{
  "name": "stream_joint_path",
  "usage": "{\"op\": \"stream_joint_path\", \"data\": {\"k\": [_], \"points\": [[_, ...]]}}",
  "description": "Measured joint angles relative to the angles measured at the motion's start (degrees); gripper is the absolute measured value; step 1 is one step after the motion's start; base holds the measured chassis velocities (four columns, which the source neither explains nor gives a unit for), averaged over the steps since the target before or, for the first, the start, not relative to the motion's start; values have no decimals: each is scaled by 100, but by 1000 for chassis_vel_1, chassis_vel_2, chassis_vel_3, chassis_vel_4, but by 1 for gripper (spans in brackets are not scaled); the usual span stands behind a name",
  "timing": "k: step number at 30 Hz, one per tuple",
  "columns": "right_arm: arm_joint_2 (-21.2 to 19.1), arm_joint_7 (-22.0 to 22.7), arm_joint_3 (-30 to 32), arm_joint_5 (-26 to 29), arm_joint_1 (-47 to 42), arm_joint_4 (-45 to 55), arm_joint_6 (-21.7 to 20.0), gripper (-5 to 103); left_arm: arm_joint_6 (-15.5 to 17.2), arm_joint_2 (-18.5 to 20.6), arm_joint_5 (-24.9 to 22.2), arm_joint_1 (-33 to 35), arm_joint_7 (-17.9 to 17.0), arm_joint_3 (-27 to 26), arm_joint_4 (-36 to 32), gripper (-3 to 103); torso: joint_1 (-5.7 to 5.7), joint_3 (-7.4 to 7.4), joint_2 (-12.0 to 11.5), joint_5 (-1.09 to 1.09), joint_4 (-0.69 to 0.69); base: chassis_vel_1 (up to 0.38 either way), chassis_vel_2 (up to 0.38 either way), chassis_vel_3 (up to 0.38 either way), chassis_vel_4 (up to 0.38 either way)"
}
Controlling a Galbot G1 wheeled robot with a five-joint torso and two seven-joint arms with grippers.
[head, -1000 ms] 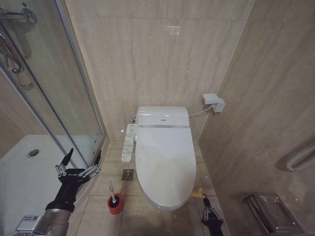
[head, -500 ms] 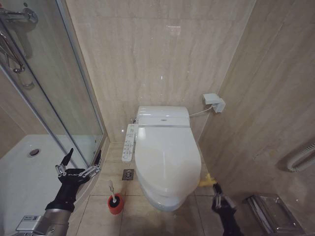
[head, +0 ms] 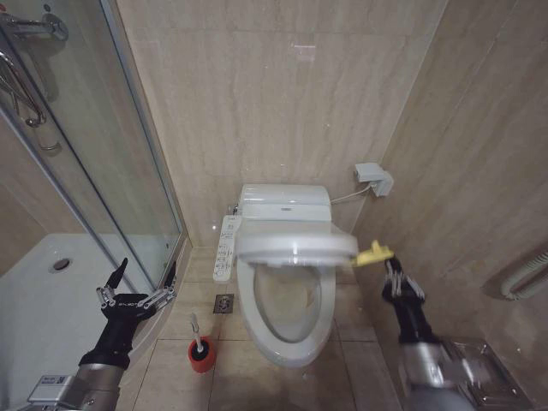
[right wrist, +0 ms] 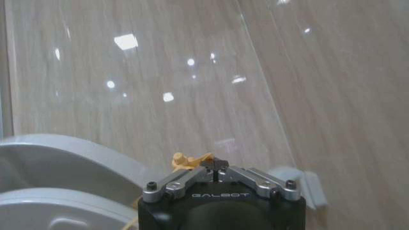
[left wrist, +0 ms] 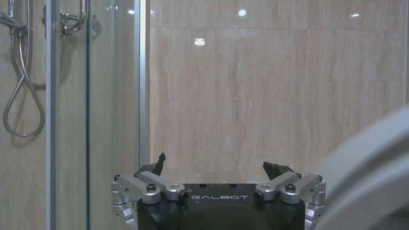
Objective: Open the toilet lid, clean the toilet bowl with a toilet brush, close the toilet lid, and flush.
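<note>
The toilet lid (head: 295, 247) is half raised, its front edge hanging level over the toilet bowl (head: 288, 310), whose stained inside now shows. A yellow tab (head: 374, 254) sticks out from the lid's right edge. My right gripper (head: 390, 269) is shut on that tab; the right wrist view shows the gripper (right wrist: 217, 165) closed on the tab (right wrist: 189, 161) beside the lid (right wrist: 57, 153). The toilet brush (head: 194, 329) stands in its red holder (head: 202, 356) on the floor left of the bowl. My left gripper (head: 137, 282) hangs open beside the shower door, also seen as the gripper (left wrist: 216, 165).
A glass shower door (head: 128, 171) and white shower tray (head: 43, 300) lie on the left. A control panel (head: 224, 248) sits on the toilet's left side, with a floor drain (head: 223, 302) below it. A wall box (head: 374, 178) and a metal holder (head: 475, 370) are on the right wall.
My right gripper rose from beside the bowl's front to mid-height on the right, pulling the yellow tab up. The lid swung from flat to half raised, uncovering the bowl. The left arm stayed still.
</note>
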Motion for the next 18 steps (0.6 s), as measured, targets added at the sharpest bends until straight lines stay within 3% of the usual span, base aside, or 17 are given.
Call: {"op": "stream_joint_path", "data": {"k": [11, 18], "points": [[-486, 251, -120, 620, 999, -37, -534, 0, 0, 0, 0, 0, 0, 0, 0, 100, 0, 0, 0, 1, -2, 0, 0, 0, 0], [-505, 391, -242, 783, 1713, -421, -698, 0, 0, 0, 0, 0, 0, 0, 0, 100, 0, 0, 0, 0, 0, 0, 0, 0, 0]]}}
